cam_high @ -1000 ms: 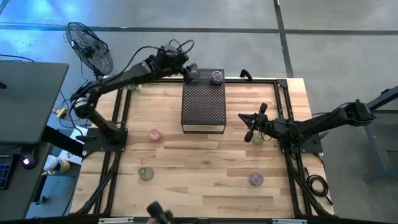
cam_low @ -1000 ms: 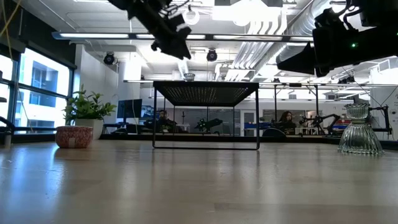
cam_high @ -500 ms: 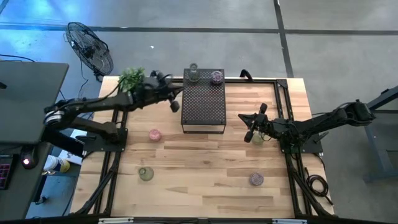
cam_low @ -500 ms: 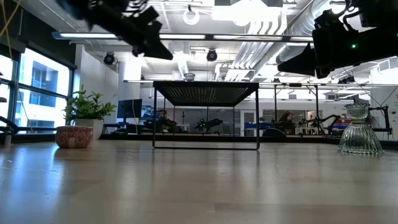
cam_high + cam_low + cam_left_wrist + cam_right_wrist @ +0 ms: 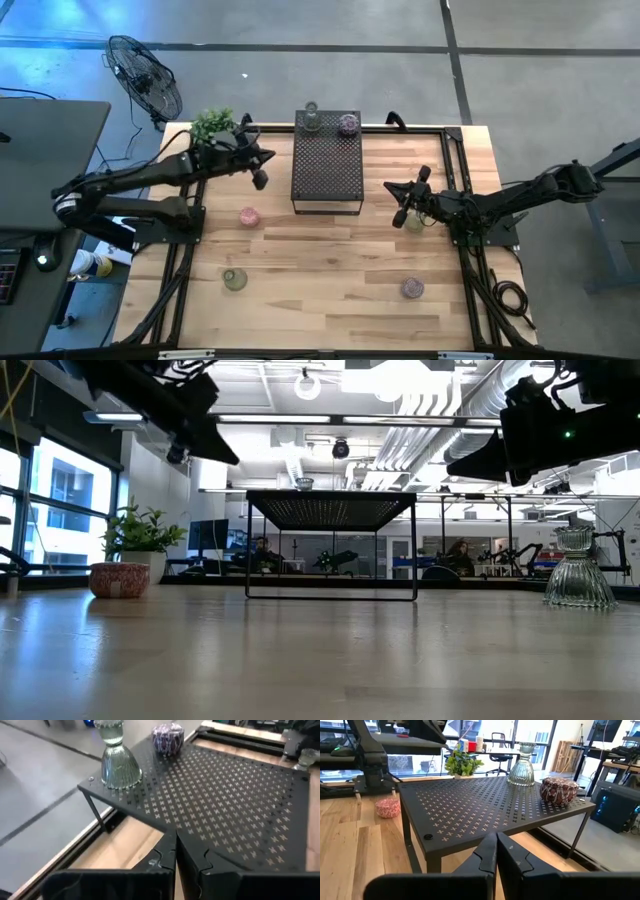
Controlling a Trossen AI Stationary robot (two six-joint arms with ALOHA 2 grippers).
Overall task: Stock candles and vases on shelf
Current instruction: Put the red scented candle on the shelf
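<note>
Grey concrete floor [image 5: 500, 60]; standing fan [image 5: 145, 75]; bright windows [image 5: 60, 505].

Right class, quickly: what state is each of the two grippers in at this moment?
Left gripper: shut, holding nothing, beside the black perforated-metal shelf.
Right gripper: shut, holding nothing, on the shelf's other side.

2 dark, slender jointed arms, black cables looped along their links, black angular wrist housings, left gripper [image 5: 175, 851] and right gripper [image 5: 496, 851] each with 2 matte black fingers
</note>
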